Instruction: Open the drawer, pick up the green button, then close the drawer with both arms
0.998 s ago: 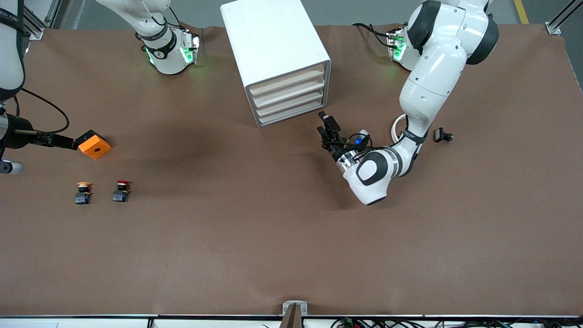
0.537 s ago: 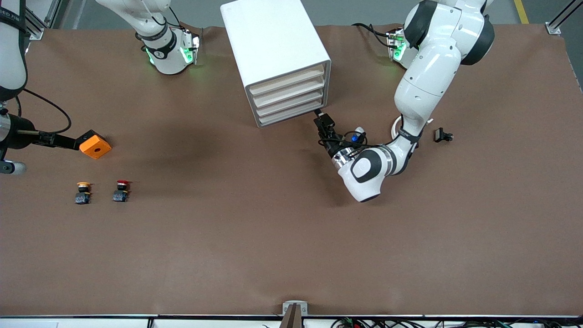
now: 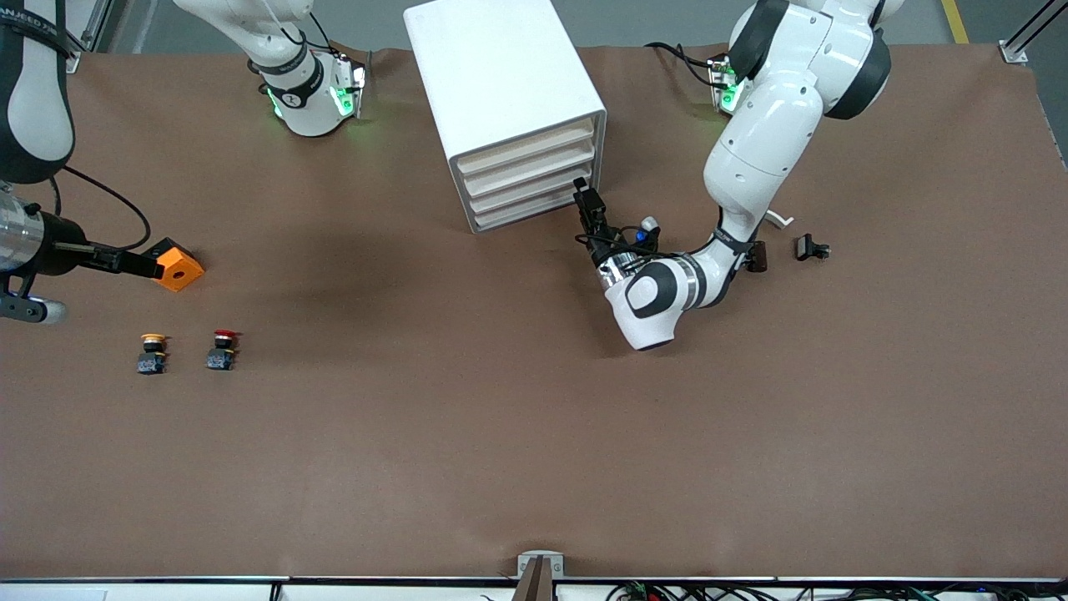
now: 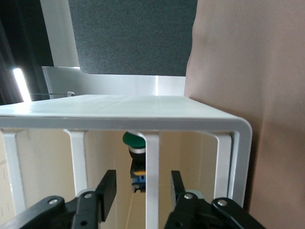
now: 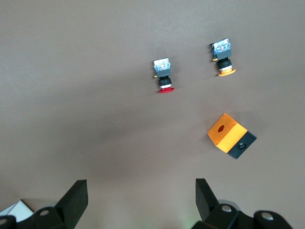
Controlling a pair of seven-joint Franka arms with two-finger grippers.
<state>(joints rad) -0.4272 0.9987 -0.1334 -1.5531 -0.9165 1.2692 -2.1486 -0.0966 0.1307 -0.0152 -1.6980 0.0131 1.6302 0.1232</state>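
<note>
Fingers (image 4: 108,191) of the left gripper (image 4: 141,190) stand partly apart on either side of a cream drawer front edge at the cabinet (image 3: 505,100), holding nothing that can be made out. In the front view this left gripper (image 3: 584,200) meets the lower drawers at the corner toward the left arm's end of the surface (image 3: 534,434). The drawer (image 3: 534,210), second lowest of four, sits flush. Through the fronts the wrist view shows the button (image 4: 135,152), green cap, inside a drawer; which one cannot be told.

Fingers (image 5: 76,198) of the right gripper (image 5: 141,200) are wide, empty, over bare surface at the right arm's end; that arm moves level toward the middle. Near it: orange box (image 3: 178,267), red-capped button (image 3: 222,348), yellow-capped button (image 3: 152,352).
</note>
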